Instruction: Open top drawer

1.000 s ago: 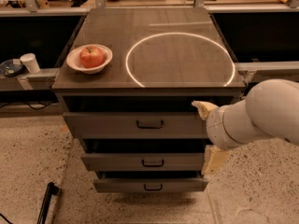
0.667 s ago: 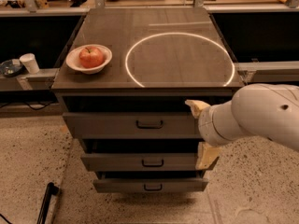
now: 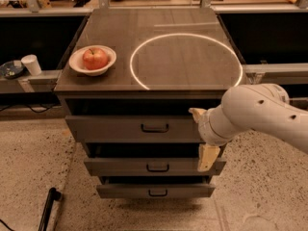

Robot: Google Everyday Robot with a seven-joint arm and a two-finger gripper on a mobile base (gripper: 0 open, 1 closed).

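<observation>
The top drawer (image 3: 110, 128) is the tallest grey front of the cabinet, just under the top, with a small black bar handle (image 3: 154, 128) at its centre. Its front stands slightly out from the cabinet face. My gripper (image 3: 202, 135) is in front of the right end of this drawer, to the right of the handle. Its two cream fingers are spread apart, one fingertip (image 3: 197, 113) at the drawer's upper edge and the other (image 3: 208, 157) below the drawer front. It holds nothing. The white arm (image 3: 260, 112) comes in from the right.
Two shorter grey drawers, the middle one (image 3: 120, 166) and the bottom one (image 3: 125, 191), sit below. On the cabinet top a white bowl (image 3: 79, 61) holds a red apple (image 3: 95, 58) at the left, beside a white ring mark (image 3: 185, 61). A black stick (image 3: 47, 208) lies on the floor, and a white cup (image 3: 32, 64) stands on the left ledge.
My arm and gripper have moved left along the top drawer's front, closer to the handle. The drawers and the bowl have not moved.
</observation>
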